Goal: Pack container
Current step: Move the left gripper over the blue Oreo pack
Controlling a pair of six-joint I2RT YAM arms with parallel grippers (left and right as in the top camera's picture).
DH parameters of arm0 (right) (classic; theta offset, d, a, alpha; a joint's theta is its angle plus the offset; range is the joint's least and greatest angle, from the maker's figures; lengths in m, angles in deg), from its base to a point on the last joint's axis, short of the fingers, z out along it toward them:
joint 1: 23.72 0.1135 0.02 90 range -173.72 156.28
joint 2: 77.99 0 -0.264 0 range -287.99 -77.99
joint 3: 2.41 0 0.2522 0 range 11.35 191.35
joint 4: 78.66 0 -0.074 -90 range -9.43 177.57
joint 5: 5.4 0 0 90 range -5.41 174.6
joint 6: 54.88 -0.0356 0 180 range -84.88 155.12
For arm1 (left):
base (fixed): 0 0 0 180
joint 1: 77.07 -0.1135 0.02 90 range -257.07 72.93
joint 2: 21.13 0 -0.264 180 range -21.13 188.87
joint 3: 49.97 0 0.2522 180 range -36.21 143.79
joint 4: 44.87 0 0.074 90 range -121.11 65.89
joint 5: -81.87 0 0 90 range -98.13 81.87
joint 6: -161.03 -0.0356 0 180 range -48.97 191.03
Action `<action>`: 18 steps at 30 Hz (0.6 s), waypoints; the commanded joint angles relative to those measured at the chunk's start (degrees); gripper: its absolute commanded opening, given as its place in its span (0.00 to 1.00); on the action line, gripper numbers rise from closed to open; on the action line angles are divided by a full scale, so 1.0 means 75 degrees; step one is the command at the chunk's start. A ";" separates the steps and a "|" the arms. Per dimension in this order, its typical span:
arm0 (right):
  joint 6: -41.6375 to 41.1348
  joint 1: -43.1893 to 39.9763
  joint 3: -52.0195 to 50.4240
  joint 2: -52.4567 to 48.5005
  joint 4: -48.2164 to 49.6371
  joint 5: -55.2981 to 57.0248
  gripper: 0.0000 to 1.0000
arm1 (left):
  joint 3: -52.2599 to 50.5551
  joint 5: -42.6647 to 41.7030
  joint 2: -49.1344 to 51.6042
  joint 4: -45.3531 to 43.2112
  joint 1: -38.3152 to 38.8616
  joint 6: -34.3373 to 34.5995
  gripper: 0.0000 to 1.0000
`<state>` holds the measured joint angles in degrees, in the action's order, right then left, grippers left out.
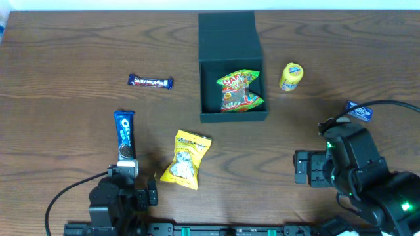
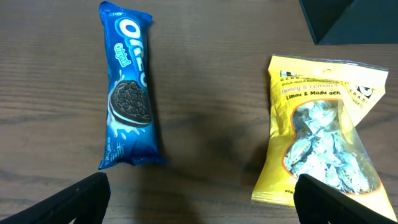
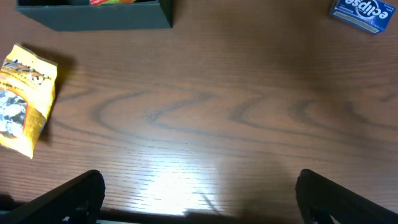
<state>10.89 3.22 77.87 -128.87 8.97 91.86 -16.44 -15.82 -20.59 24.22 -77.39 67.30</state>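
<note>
The dark teal container [image 1: 207, 88] stands open at the table's middle back, its flap lid [image 1: 227, 34] folded back. A colourful snack bag [image 1: 239, 90] lies inside it. Its front wall shows in the right wrist view [image 3: 93, 17]. My left gripper [image 2: 200, 199] is open and empty near the front left edge, with the blue Oreo pack [image 2: 127, 87] and the yellow honey-lemon candy bag [image 2: 323, 134] just beyond its fingers. My right gripper [image 3: 199, 193] is open and empty over bare table at the front right.
A Dairy Milk bar [image 1: 150, 82] lies at the left back. A yellow tub [image 1: 291, 76] stands right of the container. A blue Eclipse pack [image 1: 359, 111] lies at the right, also in the right wrist view [image 3: 364, 12]. The Oreo pack [image 1: 125, 135] and yellow bag [image 1: 186, 159] lie front left.
</note>
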 commanded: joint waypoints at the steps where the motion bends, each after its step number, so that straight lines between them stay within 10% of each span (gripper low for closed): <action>1: -0.0134 0.0061 -0.0044 0.0035 -0.0015 -0.0003 0.99 | -0.0143 -0.0052 -0.0023 0.0111 -0.0041 -0.0067 0.95; 8: -0.0134 0.0061 -0.0044 0.0035 -0.0015 -0.0003 0.99 | -0.0143 -0.2177 -0.0023 -0.1096 -0.0041 0.0901 0.95; 18: -0.0134 0.0061 -0.0044 0.0035 -0.0015 -0.0003 0.99 | 0.0385 -0.1938 0.0137 -0.1813 -0.0041 0.2212 0.96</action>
<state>10.56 3.22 77.85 -128.87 8.97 91.84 -16.77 -30.55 -20.51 11.54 -77.39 80.31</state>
